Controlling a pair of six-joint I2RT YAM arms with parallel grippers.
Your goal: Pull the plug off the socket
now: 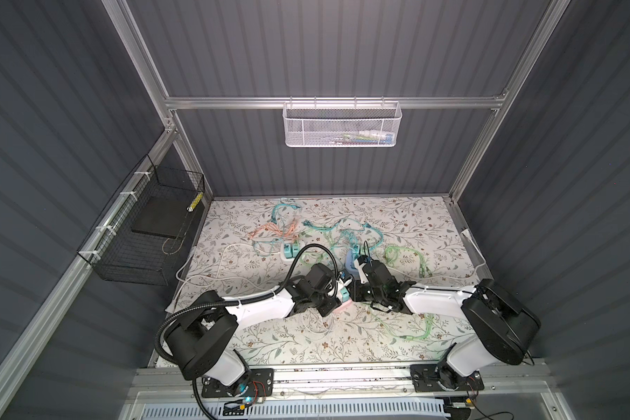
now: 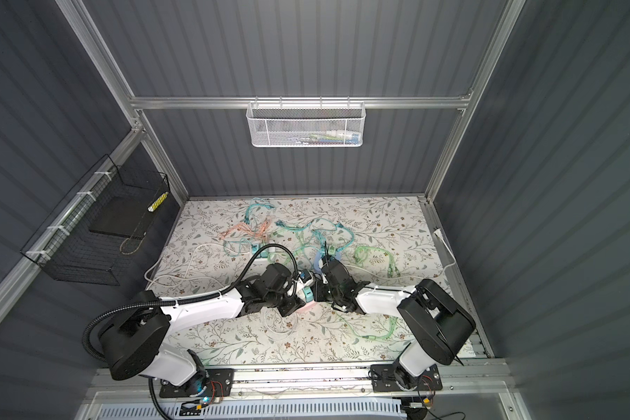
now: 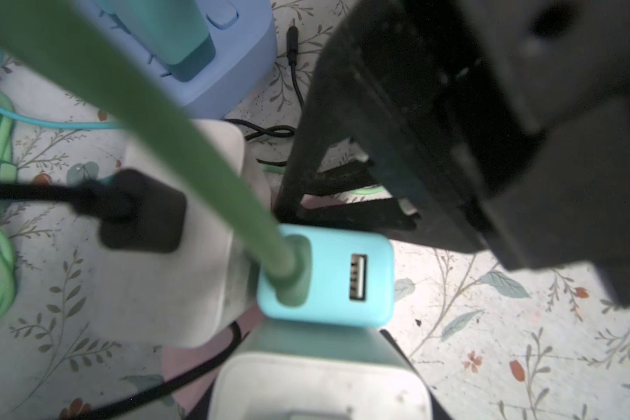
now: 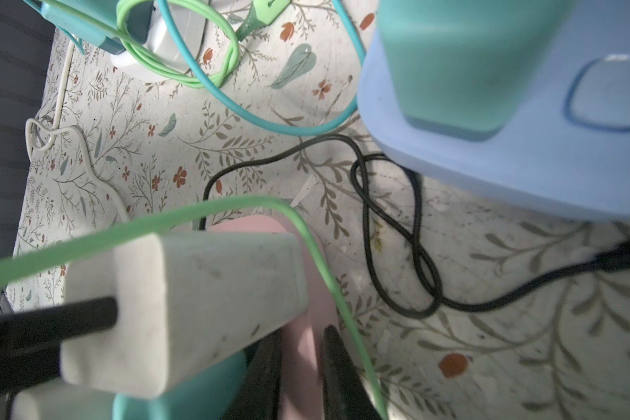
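A pink socket strip lies mid-table between both arms. Three plugs stand in it: a cyan plug with a green cable, a white plug with a black cable, and another white plug. My left gripper is shut on that last white plug, which fills the space between its jaws. My right gripper is shut on the pink socket's edge, with a black finger on each side of it.
A blue socket strip with a teal plug sits just beyond. A white strip and tangled coloured cables lie farther back. A black cable loops nearby. There is a black wire basket on the left wall and a white mesh basket on the back wall.
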